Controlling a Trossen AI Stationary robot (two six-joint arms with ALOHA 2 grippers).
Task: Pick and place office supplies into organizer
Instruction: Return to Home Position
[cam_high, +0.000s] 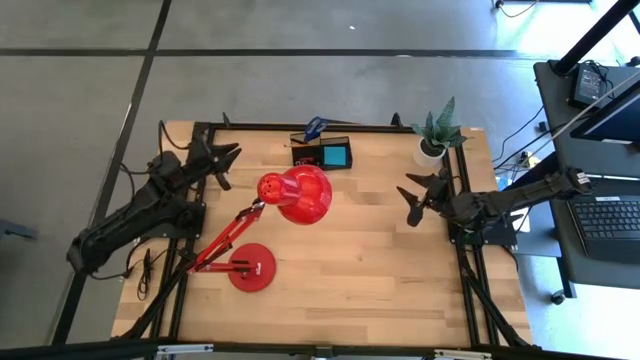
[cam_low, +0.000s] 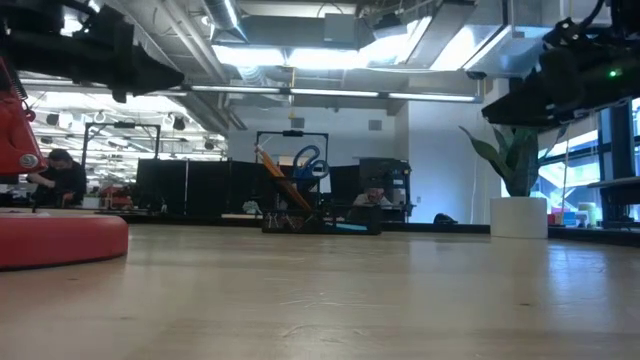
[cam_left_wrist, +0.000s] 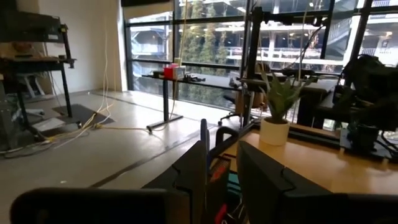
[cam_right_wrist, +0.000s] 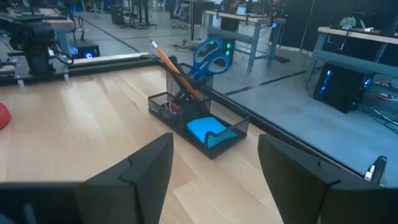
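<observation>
Black mesh organizer stands on the bench, holding blue-handled scissors and a pencil upright, well apart from both grippers. The left gripper and right gripper hover on either side of it, the left mostly closed and the right partly open, both empty.

No word, brand, number or sign can be read in any view. The organizer and the scissors standing in it show plain surfaces with no lettering. Whatever stands in the room beyond the desk is too small or too blurred to make out any letters.
</observation>
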